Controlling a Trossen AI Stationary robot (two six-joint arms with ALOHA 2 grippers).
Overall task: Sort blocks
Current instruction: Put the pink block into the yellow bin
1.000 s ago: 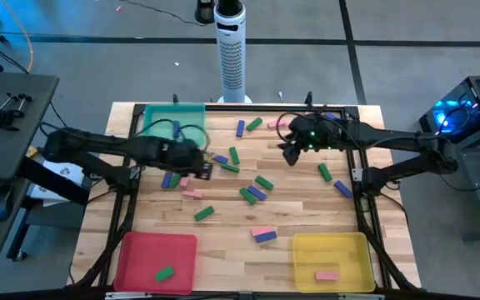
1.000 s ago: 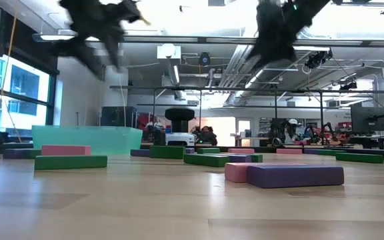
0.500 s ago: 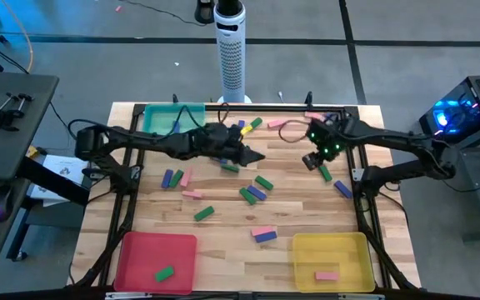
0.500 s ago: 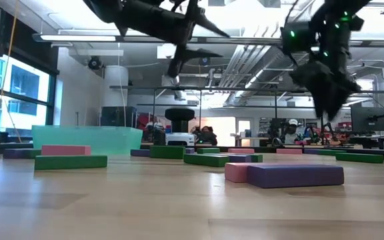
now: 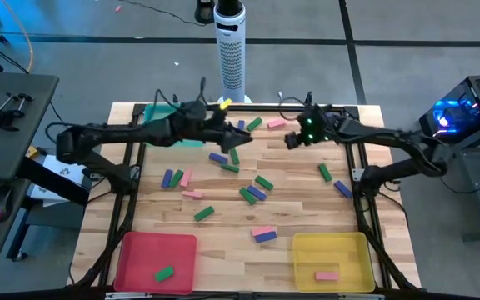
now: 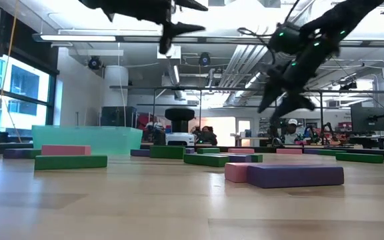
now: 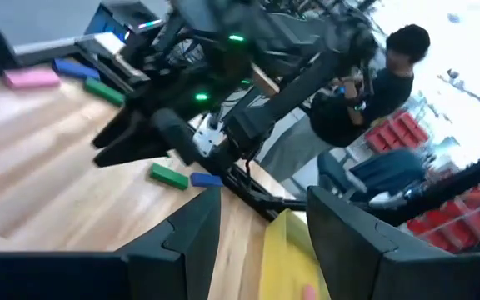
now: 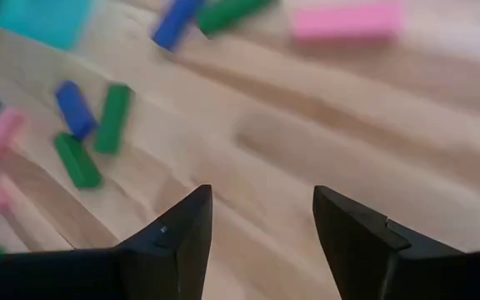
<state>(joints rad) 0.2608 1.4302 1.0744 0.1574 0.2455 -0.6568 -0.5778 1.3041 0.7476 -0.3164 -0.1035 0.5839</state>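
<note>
**Both grippers empty above the far side of the table**

Left gripper (image 5: 230, 133) and right gripper (image 5: 291, 140) hover at upper centre, fingers apart, holding nothing. Blocks (image 5: 255, 192) lie scattered across the wooden table (image 5: 223, 242), mostly mid-frame.

Looking straight down from overhead on the whole wooden table (image 5: 223, 242); peering level across its surface from table height toward the room; riding close on each wrist, angling down. Sharing the scattered blocks (image 5: 255, 192) throughout.
</note>
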